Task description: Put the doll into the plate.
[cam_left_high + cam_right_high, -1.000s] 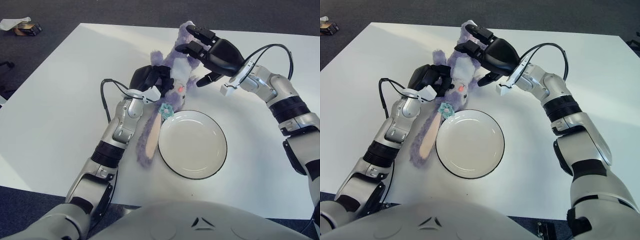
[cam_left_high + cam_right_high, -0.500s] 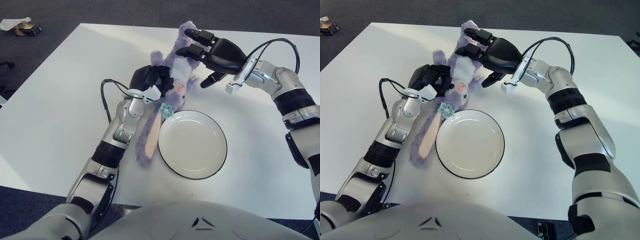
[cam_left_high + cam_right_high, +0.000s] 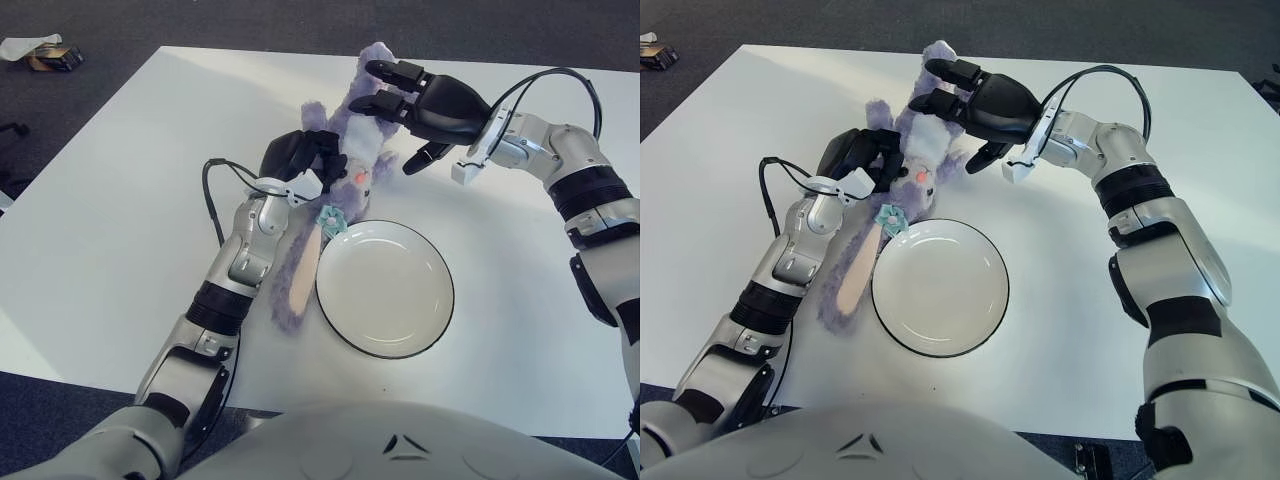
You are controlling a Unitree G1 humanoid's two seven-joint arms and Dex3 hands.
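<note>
The right hand [image 3: 405,100] has swung further over the purple plush rabbit [image 3: 345,170], fingers spread, not yet gripping. The left hand [image 3: 300,155] stays closed on its body. The rabbit lies mid-counter just beside the empty plate [image 3: 385,288], so lifting remains.

Purple plush doll [image 3: 345,175] lying beside white black-rimmed plate [image 3: 385,290], plate empty.

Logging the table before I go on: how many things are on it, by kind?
Plush dolls: 1, the purple doll, lying beside the plate, left hand against it, right hand above it.
Plates: 1, the white plate, nothing in it.
Total: 2.
</note>
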